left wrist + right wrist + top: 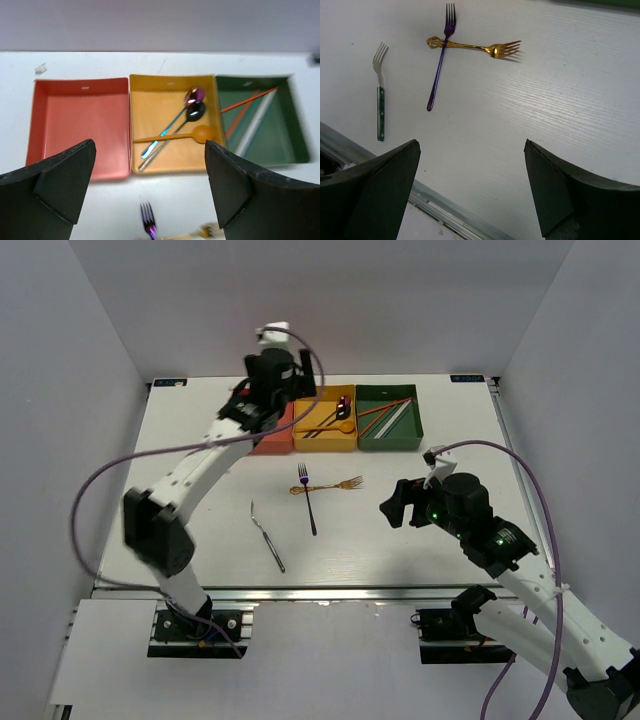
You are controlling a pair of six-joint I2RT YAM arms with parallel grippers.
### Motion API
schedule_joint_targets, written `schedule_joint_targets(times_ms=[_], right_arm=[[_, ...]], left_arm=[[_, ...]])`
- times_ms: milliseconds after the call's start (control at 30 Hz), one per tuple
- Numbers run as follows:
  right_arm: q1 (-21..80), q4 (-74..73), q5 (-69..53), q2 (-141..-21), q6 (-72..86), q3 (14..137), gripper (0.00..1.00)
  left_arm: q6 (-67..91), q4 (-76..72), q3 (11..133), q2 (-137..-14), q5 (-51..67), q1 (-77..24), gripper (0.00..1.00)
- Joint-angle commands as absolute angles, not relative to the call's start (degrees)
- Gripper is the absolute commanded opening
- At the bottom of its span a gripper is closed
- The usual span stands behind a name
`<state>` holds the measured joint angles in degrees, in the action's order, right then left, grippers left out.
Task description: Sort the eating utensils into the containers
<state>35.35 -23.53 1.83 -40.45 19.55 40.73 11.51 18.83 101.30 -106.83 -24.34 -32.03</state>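
forks (440, 65): three loose on table (570, 100) | left end effector (149, 145): apart | right end effector (471, 145): apart

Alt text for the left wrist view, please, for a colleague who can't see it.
A red-orange box showing nothing inside, a yellow box holding three spoons and a dark green box holding chopsticks stand in a row. The open left gripper hangs above them, empty.

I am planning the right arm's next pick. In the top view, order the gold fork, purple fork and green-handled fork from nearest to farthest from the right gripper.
1. gold fork, tines toward the right gripper.
2. purple fork, crossing the gold fork's handle.
3. green-handled fork, farthest left.
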Motion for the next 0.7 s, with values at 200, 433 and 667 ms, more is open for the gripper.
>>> schedule_joint_targets(times_ms=[200, 433, 667], right_arm=[[35.07, -24.96, 0.97, -45.44, 22.85, 40.79, 0.89], [35.07, -22.59, -1.13, -46.49, 22.50, 38.58, 0.89], [35.16, -20.92, -2.63, -46.93, 22.15, 36.83, 0.89]], left_arm=[[52.26, 35.68, 67.54, -74.67, -41.30, -37.96, 0.98], [65.47, 36.82, 47.82, -67.41, -39.29, -42.45, 0.98], [70.57, 33.15, 38.86, -68.19, -36.74, -44.21, 0.95]])
